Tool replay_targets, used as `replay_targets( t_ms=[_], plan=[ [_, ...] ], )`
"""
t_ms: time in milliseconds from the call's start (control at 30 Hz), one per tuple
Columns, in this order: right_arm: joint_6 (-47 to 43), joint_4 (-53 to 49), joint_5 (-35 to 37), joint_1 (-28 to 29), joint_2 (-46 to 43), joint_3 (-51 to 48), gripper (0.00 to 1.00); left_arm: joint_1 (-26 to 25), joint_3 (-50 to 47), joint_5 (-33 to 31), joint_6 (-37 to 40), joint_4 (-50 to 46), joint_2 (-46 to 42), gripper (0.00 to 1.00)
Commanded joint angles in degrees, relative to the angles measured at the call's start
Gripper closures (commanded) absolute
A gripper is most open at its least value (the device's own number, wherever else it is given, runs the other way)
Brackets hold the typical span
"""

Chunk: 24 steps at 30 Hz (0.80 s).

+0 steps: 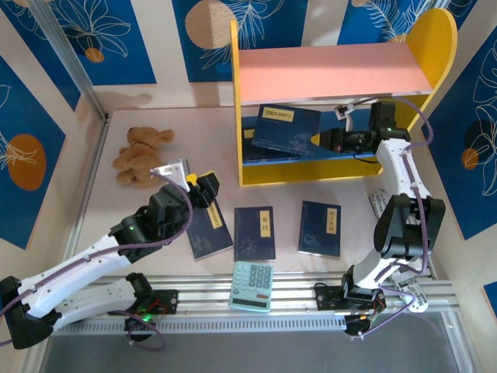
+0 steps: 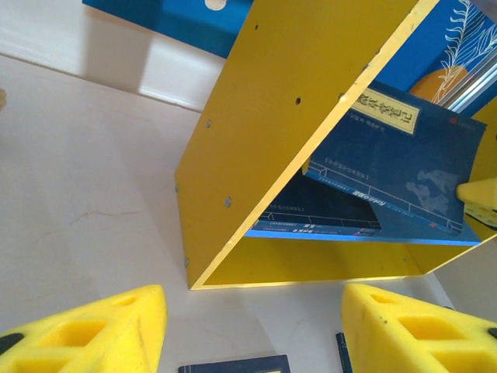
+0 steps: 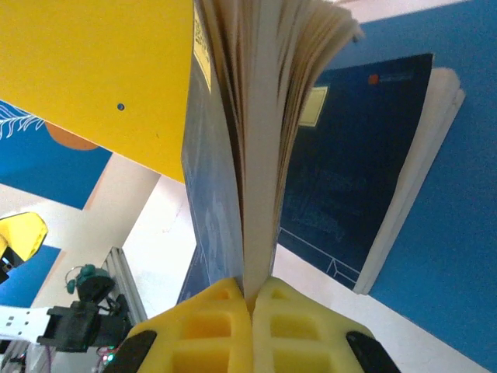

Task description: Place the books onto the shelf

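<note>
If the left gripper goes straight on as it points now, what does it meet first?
The left gripper would probably meet the yellow side panel of the shelf, near its bottom edge; depth is unclear.

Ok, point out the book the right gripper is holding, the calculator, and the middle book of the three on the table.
held book [image 1: 289, 134]: top external view, middle of its navy cover.
calculator [image 1: 253, 286]: top external view, middle of its face.
middle book [image 1: 255, 235]: top external view, centre of its cover.
</note>
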Motion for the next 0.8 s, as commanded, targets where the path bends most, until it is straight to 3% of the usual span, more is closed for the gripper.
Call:
replay_targets(
  t_ms=[0, 767],
  plan=[
    [-3.15, -2.84, -3.29, 1.44, 2.61, 3.34, 1.00, 0.75, 2.20, -0.12, 0.08, -0.62, 0.12, 0.39],
    [-10.65, -12.73, 0.12, 4.30, 12.38, 12.88, 1.00, 1.45, 2.94, 0.05, 0.32, -1.22, 1.42, 0.38]
  ],
)
